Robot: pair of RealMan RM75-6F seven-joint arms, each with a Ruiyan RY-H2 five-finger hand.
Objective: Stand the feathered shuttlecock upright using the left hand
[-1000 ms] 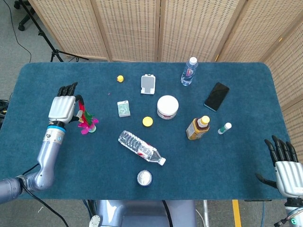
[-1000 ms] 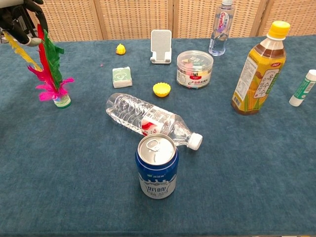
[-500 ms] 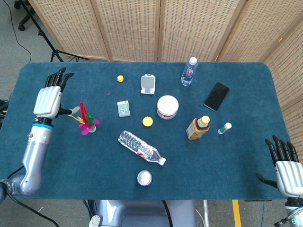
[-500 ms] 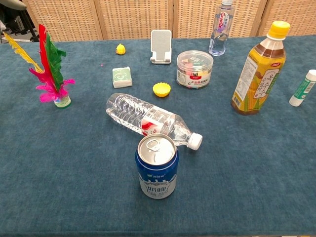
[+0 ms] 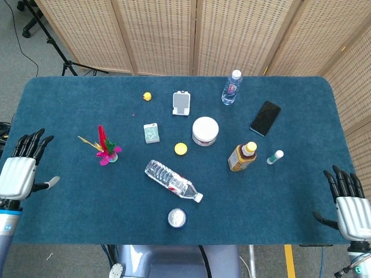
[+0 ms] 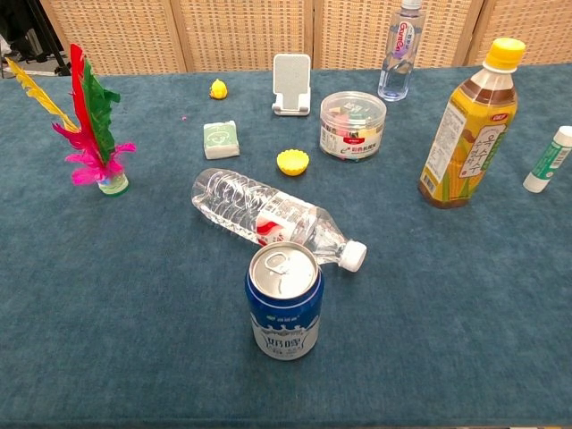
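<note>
My left hand (image 5: 20,171) hangs at the table's (image 5: 69,202) near-left edge, fingers spread and holding nothing; my right hand (image 5: 351,202) likewise off the near-right corner (head view only). Further in, well apart from the left hand, the feathered shuttlecock (image 6: 89,134) stands upright on its base

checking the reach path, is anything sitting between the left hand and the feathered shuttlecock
Nothing visible does. The left hand is open at the table's left edge, and only bare blue cloth lies between it and the red, green and pink feathered shuttlecock, which already stands upright on its base.
</note>
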